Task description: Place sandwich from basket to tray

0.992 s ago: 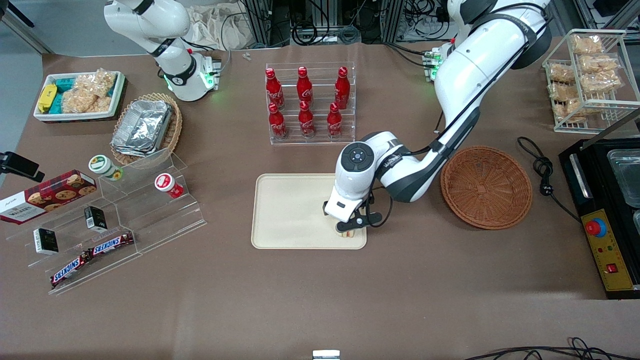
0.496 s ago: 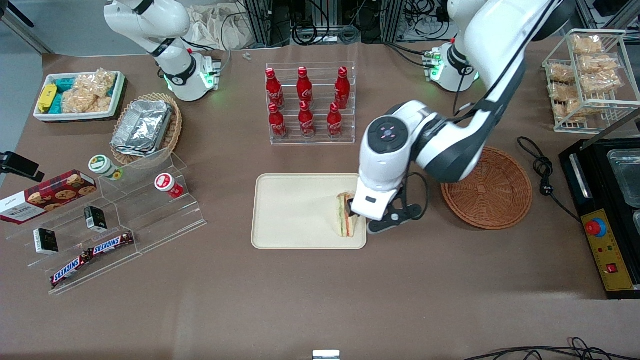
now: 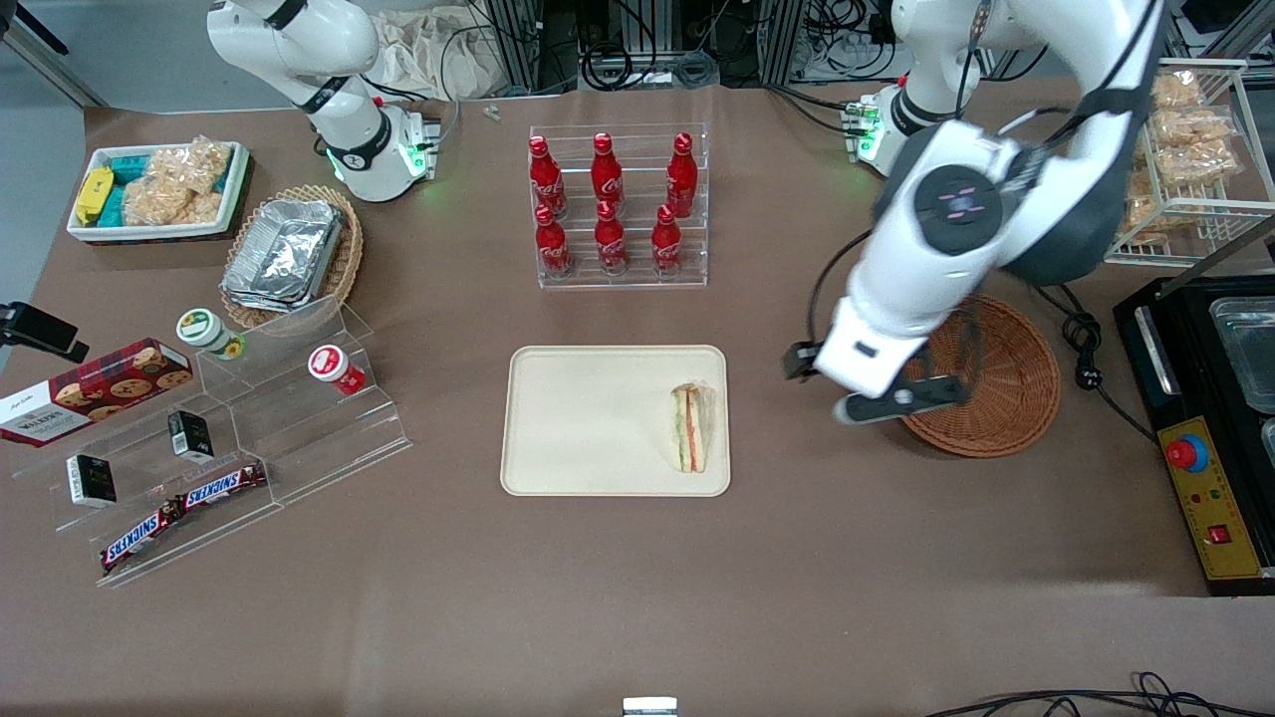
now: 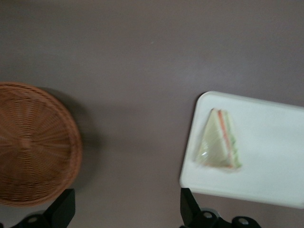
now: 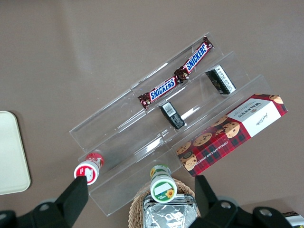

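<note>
You see the sandwich (image 3: 689, 427) lying flat on the tray (image 3: 588, 423), midway along the side nearest the basket (image 3: 996, 368) and just inside the rim. The gripper (image 4: 126, 211) hangs above bare table between tray and basket, fingers spread wide, holding nothing.

The tray (image 3: 598, 418) was the landmark. The sandwich (image 3: 689, 427) lay on the tray, close to the tray's edge toward the working arm's end of the table. The basket (image 3: 996, 378) stood on the table beside the tray, toward the working arm's end, and apart from the tray. The gripper (image 3: 870, 390) hung above the table between the tray and the basket, with its fingers (image 4: 63, 209) apart and nothing between them. The bottle rack (image 3: 618, 209) stood farther from the front camera than the tray.
</note>
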